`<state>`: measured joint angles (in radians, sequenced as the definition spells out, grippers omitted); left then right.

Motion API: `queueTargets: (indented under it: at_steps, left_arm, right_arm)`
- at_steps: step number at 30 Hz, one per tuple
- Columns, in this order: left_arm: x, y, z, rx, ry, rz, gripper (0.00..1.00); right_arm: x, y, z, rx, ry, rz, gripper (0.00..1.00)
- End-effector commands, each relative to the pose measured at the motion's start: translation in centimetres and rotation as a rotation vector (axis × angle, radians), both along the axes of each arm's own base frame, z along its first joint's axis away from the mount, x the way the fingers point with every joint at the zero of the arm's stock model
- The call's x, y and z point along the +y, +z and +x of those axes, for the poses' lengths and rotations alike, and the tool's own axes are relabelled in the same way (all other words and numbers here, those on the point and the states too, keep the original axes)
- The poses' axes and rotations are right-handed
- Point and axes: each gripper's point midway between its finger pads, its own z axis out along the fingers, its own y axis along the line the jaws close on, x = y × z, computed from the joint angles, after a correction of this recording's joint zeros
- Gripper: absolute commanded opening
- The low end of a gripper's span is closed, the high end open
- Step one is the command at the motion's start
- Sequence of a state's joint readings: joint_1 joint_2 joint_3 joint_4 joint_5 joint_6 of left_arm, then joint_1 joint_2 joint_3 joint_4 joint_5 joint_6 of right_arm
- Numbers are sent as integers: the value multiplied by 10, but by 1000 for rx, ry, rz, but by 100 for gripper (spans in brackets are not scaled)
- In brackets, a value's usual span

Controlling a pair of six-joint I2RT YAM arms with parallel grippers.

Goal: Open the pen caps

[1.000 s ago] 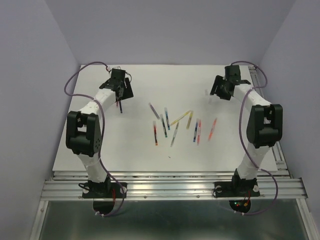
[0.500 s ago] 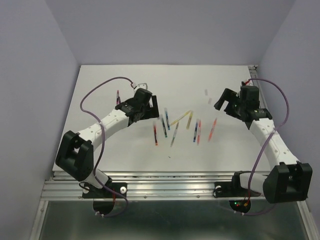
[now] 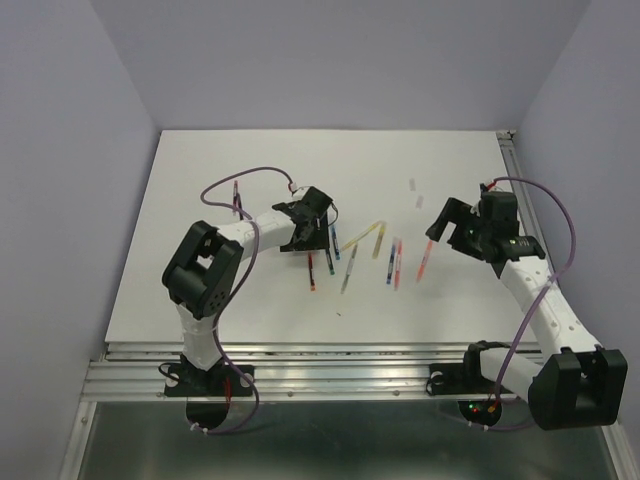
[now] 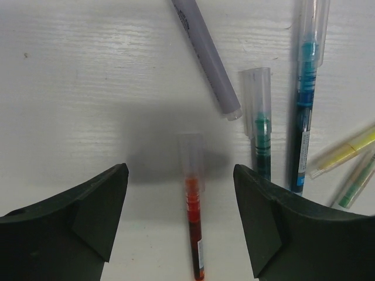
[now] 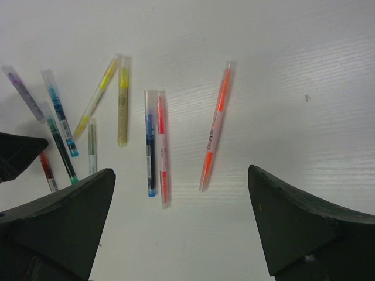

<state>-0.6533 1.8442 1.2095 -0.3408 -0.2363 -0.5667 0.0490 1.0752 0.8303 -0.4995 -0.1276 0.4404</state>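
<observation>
White tabletop (image 4: 58, 88) lies under my left gripper (image 4: 180, 170), jaws spread wide and holding nothing, straddling the red pen (image 4: 195, 234). Its clear cap (image 4: 191, 153) sits just between them. My right gripper (image 5: 180, 172), equally empty and spread, hangs over the orange pen (image 5: 215, 126). I judge that closing crookedly could roll the pen or knock the green pen (image 4: 261, 146) just to its right.

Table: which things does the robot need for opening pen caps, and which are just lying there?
For the job: red pen's cap; green pen's cap; blue pen's cap; left gripper, open over the red one.
Just lying there: small pale piece, maybe a loose cap; two pens far left.
</observation>
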Motion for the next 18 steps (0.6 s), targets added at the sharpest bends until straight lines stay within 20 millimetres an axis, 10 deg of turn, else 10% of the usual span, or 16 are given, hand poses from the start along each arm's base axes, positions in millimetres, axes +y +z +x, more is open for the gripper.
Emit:
queueTargets:
  at_steps: [1,18]
  left_arm:
    - [-9,9,12,-28,4,-3,80]
    - [-3,-26,-5,35,10,86,20]
  right_arm:
    - [6,-1,1,-17,38,15,100]
    - [19,4,-9,-41,107,57,100]
